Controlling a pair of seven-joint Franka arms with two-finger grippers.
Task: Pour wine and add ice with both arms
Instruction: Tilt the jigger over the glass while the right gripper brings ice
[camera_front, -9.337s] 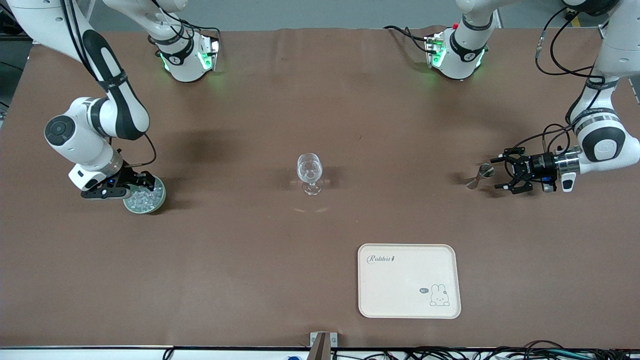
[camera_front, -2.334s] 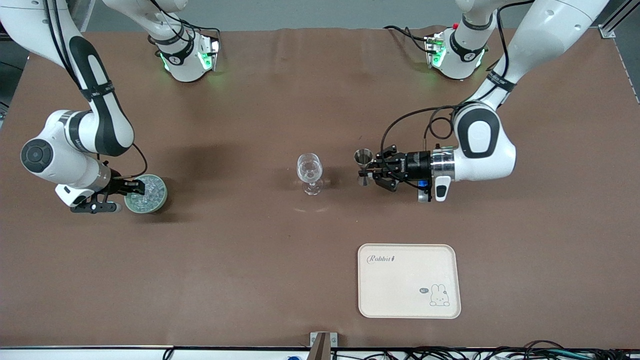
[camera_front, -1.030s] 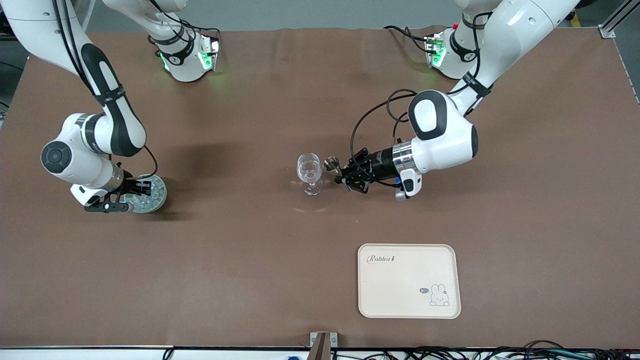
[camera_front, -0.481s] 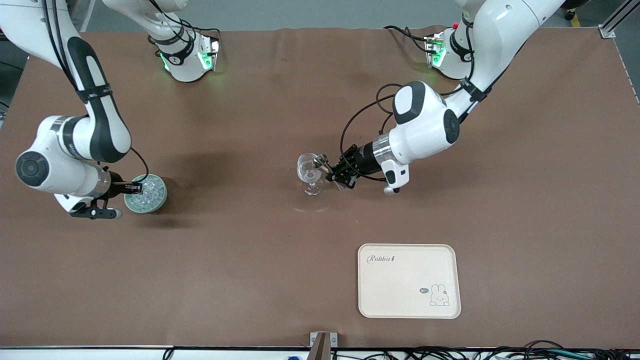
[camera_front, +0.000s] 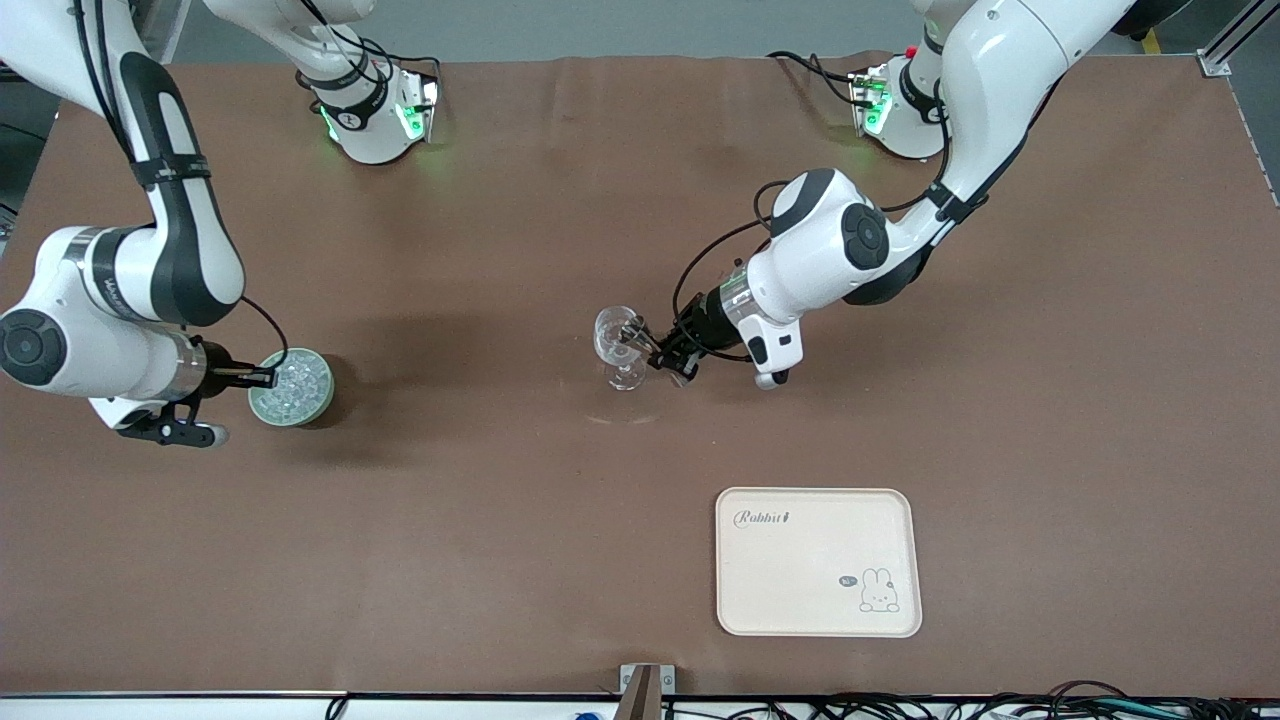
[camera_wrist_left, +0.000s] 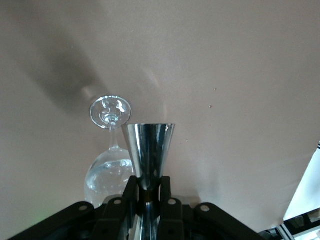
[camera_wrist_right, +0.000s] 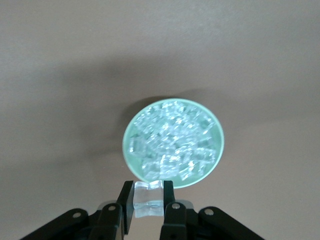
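— Which step is this?

— Pouring, I judge. The left gripper (camera_front: 662, 354) is clamped on the waist of a steel jigger (camera_wrist_left: 148, 150) and tips it at the rim of the wine glass (camera_front: 618, 345), which stands mid-table. Whether liquid runs, I cannot tell.

— And the ice?

— The ice (camera_wrist_right: 172, 145) fills a pale green bowl (camera_front: 291, 387) toward the right arm's end of the table. The right gripper (camera_wrist_right: 148, 200) hangs just over the bowl's edge, its fingers shut on one cube (camera_wrist_right: 149, 196).

— What does the next move call for?

— Probably righting the jigger and clearing it away, then carrying that cube over the glass and dropping it in without knocking the stem.

— The surroundings?

— A brown cloth covers the table (camera_front: 500, 520); a cream tray (camera_front: 818, 562) with a rabbit print lies nearer the front camera than the glass. Cables trail along the near edge.
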